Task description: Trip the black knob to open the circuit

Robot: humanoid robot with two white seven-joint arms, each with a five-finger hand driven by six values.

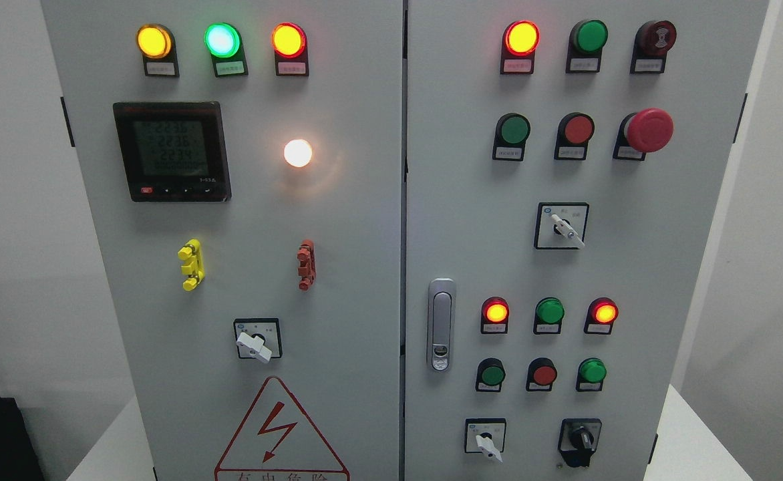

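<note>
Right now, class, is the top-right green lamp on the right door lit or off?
Off. The green lamp looks dark and flat, while the red lamp beside it glows brightly with a yellow centre.

On the left door, amber (153,41), green (222,39) and red (288,39) lamps are glowing in a row above a meter (172,151), whose digits are showing too blurred to read, and a white lamp (297,153) is shining beside it. Below, a yellow clip (191,264) and a red clip (306,264) are sitting well apart over a white selector (255,345) and a warning triangle (278,431). On the right door, a mushroom button (648,129) is projecting at upper right, and a latch (440,324) is standing near the seam.
</note>
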